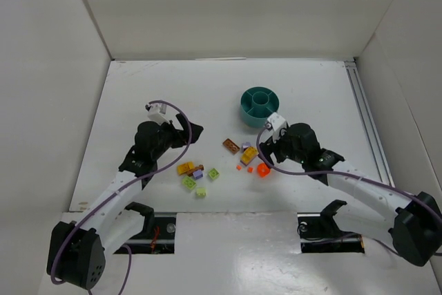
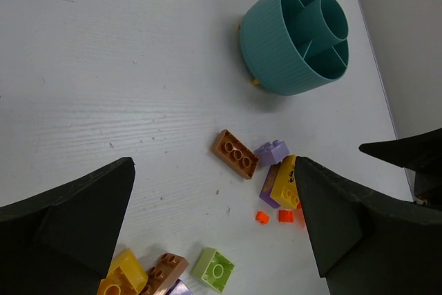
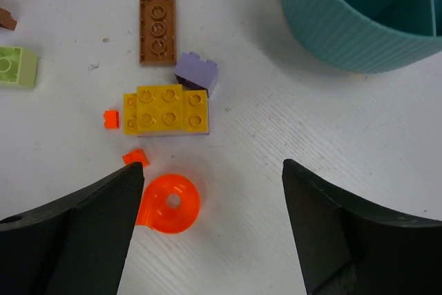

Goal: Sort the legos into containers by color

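The round teal dish [image 1: 260, 106] with its centre cup and dividers stands at the back right; it also shows in the left wrist view [image 2: 295, 36] and the right wrist view [image 3: 359, 22]. Legos lie loose in front of it: a brown plate [image 3: 157, 27], a lilac brick [image 3: 197, 72], an orange-yellow brick [image 3: 166, 110], two tiny orange-red bits [image 3: 110, 119] and a round orange-red piece [image 3: 170, 203]. Lime green bricks [image 1: 188, 183] and another orange-yellow brick [image 1: 185, 168] lie further left. My left gripper [image 2: 213, 164] is open and empty above the legos. My right gripper [image 3: 213, 166] is open and empty, its left finger beside the round piece.
White walls enclose the table on the left, back and right. A metal rail [image 1: 364, 119] runs along the right edge. The two arm bases [image 1: 152, 229] sit at the near edge.
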You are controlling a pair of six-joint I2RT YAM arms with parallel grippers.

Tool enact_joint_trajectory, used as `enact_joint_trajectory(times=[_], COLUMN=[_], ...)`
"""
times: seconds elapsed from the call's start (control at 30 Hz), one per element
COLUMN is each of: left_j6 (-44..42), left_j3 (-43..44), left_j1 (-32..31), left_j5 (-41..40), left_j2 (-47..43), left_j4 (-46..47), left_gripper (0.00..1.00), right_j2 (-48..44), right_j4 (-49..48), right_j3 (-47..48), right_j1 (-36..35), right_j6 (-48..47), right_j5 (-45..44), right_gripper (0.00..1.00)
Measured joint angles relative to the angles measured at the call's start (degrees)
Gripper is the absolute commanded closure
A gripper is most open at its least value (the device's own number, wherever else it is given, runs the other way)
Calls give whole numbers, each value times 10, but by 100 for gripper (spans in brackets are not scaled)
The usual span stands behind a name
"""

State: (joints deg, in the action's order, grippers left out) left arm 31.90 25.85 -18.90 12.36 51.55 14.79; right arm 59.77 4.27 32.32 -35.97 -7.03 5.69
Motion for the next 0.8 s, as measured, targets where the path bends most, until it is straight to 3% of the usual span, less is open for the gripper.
enact_joint_trajectory(times=[0.03, 0.13, 0.37, 0.8], left_j6=[1, 1, 1, -3], left_j3=[0, 0, -1, 5], left_j1=[0, -1, -7, -74], left_j5=[2, 3, 6, -39], left_j2=[-3, -8, 9, 70], left_j4=[1, 5, 9, 3], left_gripper=[0, 0, 0, 0], right_j2=[-2, -13, -23, 67], right_j4=[-1, -3, -10, -46], right_j3=[-5, -23, -70, -105], right_j1=[4, 34, 108, 116], right_j6=[3, 13, 31, 59], right_j5=[2, 18, 99, 208], right_gripper=[22, 28, 35, 47])
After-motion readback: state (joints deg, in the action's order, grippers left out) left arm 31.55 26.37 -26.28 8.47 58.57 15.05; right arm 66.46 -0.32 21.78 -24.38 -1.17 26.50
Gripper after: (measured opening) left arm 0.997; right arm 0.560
